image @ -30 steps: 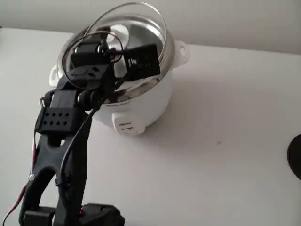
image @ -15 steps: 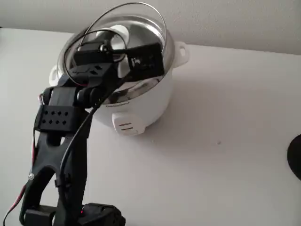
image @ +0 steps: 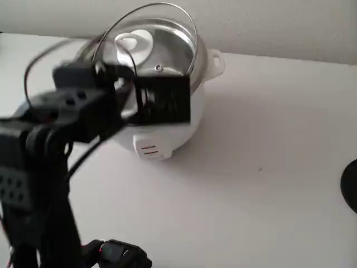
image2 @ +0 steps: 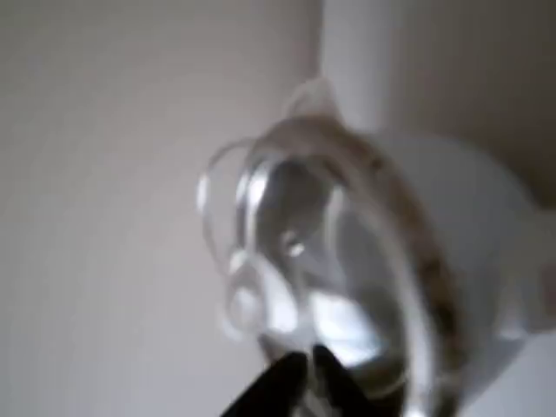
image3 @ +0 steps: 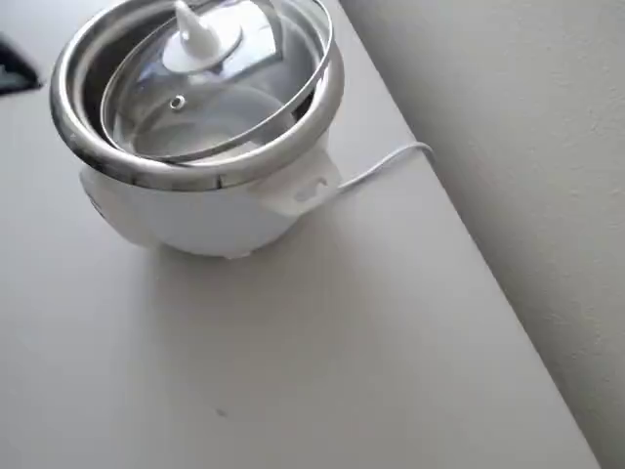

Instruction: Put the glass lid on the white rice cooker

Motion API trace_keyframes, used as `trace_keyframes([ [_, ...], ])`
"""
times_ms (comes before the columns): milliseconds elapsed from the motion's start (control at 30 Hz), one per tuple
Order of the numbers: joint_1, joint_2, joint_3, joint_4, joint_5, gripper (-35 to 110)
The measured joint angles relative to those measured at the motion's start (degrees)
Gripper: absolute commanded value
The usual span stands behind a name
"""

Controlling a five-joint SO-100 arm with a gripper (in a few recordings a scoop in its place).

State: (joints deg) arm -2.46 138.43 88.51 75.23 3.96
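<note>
- Now the arm (image: 61,128) has swung back toward seven o'clock in the fixed view, away from the rice cooker (image: 167,125).
- Gripper (image2: 306,375): dark tips pinched nearly together with nothing between them, so released and empty, though the blur makes me hedge.
- Glass lid (image3: 210,83) lies tilted inside the steel rim, knob (image3: 200,34) toward twelve o'clock in the overhead view, no longer held up.
- Delivered, I'd say, but crooked rather than seated flat.
</note>
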Motion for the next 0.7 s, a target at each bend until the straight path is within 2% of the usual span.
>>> trace_keyframes([
  [300,7.47,28.3,47.64,-7.65,-6.42,0],
  [467,7.65,45.09,71.72,-6.33,-9.49,0],
  [700,10.55,48.96,82.35,-5.45,-8.26,0],
])
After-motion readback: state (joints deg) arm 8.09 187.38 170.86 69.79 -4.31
